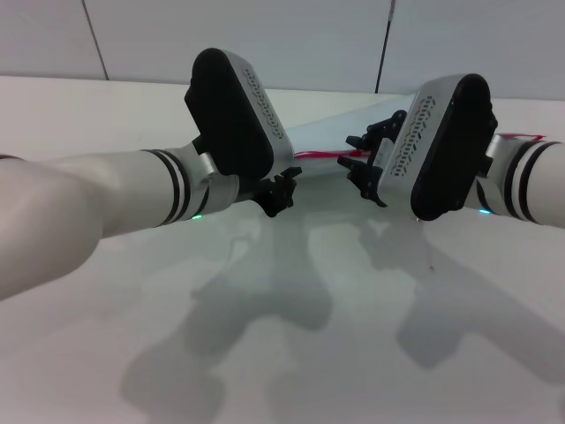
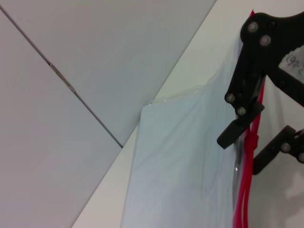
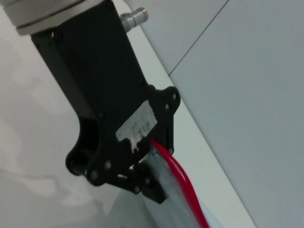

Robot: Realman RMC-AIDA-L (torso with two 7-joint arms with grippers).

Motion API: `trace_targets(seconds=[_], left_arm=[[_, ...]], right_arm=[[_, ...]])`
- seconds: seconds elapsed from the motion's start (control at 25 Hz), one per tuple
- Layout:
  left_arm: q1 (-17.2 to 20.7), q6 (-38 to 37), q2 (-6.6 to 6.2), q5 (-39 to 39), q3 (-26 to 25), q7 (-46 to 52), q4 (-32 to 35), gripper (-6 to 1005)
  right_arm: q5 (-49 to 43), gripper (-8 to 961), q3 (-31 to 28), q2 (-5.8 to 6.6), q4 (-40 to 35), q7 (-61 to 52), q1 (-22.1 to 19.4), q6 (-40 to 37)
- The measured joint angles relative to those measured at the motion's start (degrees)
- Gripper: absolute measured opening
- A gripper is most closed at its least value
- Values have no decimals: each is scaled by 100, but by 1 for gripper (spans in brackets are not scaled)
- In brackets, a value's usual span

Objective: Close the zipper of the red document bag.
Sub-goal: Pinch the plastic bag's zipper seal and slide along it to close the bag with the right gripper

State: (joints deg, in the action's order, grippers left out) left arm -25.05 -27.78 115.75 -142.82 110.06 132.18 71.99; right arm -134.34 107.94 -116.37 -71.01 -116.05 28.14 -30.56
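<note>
The red document bag [image 1: 322, 137] is held up by one edge at the far middle of the white table, pale and translucent. Its zipper [image 1: 318, 156] runs as a thin red strip along the near edge. My left gripper [image 1: 281, 190] is at the bag's left end. In the right wrist view this left gripper [image 3: 149, 183] looks shut on the bag's edge [image 3: 175, 206], beside the red zipper [image 3: 183, 185]. My right gripper [image 1: 360, 168] is just to the right of it. In the left wrist view the right gripper [image 2: 251, 145] stands open with the zipper [image 2: 244, 199] running between its fingers, over the bag [image 2: 180, 166].
The bag is over a white table [image 1: 291, 336] whose far edge meets a grey panelled wall [image 1: 291, 40]. Both forearms reach in low over the table, from the left and from the right. A little more red shows behind the right wrist [image 1: 528, 137].
</note>
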Motion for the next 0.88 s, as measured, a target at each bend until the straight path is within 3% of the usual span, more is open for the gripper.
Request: trace_targets(seconds=[0.16,0.88], left_arm=[[2,0,0,0,-26,0,0,68],[-9,1,18,-4,-40,0,-40,71]], right_arm=[[-18,229,35,0,-44,-128,-1,-6],[-22,136,53,0,26,-199,69,-13]])
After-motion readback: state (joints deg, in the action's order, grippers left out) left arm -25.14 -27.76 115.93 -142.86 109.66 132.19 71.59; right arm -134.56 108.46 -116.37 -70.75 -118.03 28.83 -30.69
